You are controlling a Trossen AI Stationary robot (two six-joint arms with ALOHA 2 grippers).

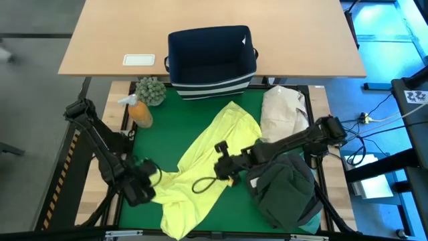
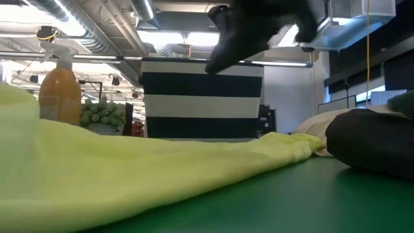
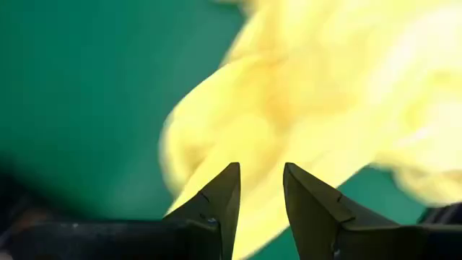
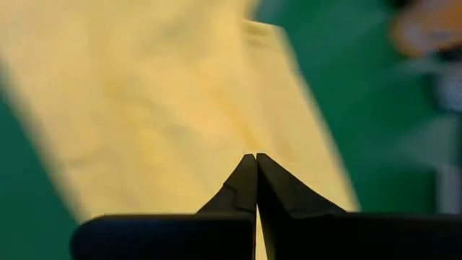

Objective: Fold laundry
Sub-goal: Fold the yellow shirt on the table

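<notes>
Jaws of left gripper [image 3: 260,184] parted by a narrow gap, nothing between them, tips poised over a bunched edge of yellow-green shirt [image 1: 200,164]. Jaws of right gripper [image 4: 255,170] pressed fully together, nothing visibly clamped between them, pointing down over a flat stretch of the same shirt.

Left arm: enters from the left edge of the table [image 1: 187,120], folded low, gripper at the shirt's lower-left end near the front-left corner. Right arm: reaches in from the right edge, extended across toward the centre, gripper above the shirt's middle.

Shirt: laid diagonally across the green table surface, from near the back centre to the front edge. Dark garments [image 1: 284,191] heaped at the front-right corner, partly beneath the right arm.

High and low views: cream bundle [image 1: 284,110] at the back-right, navy bin [image 1: 210,57] beyond the back edge, orange spray bottle [image 1: 138,110] and green plant ball [image 1: 152,90] at the back-left corner.

Low view: striped base of the bin standing behind the shirt's raised fold, dark heap beside the shirt's end, one arm as a dark mass overhead.

Wrist views only: gap or closure of each pair of jaws.
</notes>
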